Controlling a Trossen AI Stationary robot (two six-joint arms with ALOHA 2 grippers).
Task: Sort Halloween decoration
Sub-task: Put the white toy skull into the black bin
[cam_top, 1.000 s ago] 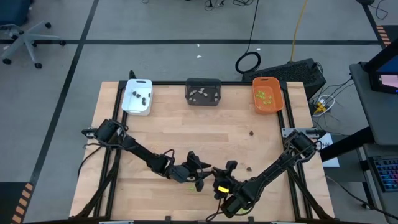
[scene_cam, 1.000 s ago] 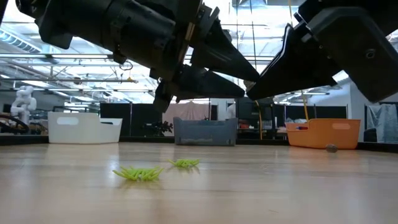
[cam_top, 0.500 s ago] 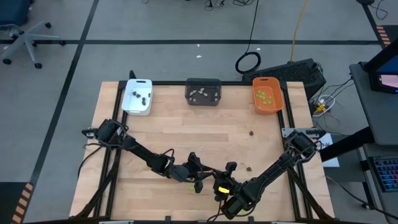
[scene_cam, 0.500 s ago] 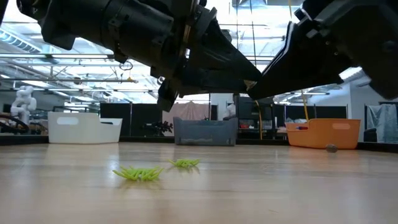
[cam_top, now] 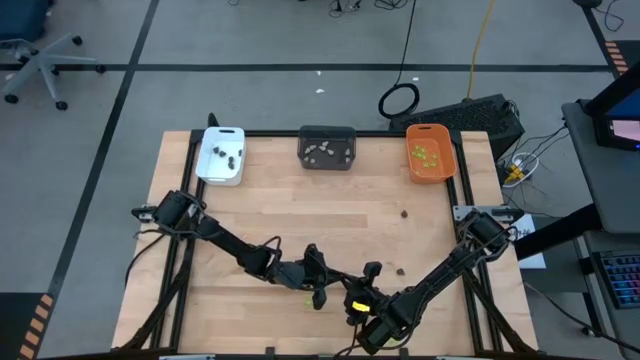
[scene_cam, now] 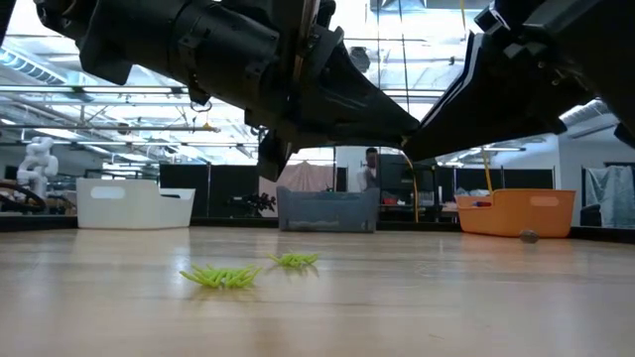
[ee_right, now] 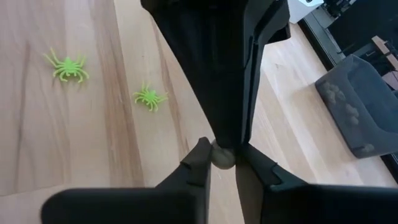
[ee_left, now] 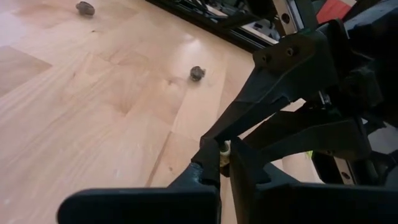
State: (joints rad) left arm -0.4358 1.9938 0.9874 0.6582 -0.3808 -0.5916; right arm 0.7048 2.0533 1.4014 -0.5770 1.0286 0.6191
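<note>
Here, near the tabletop's point(cam_top: 250, 215) front edge, the left claw point(cam_top: 328, 282) and right claw point(cam_top: 366, 283) meet tip to tip, both pinched on one small pale piece point(ee_right: 222, 156) held between them above the wood. Two green spiders point(scene_cam: 220, 276) lie just below. Farther off sit two dark pieces point(ee_left: 197, 73); at the far edge stand white point(cam_top: 220, 155), grey point(cam_top: 327, 147) and orange point(cam_top: 430, 153) trays.
</note>
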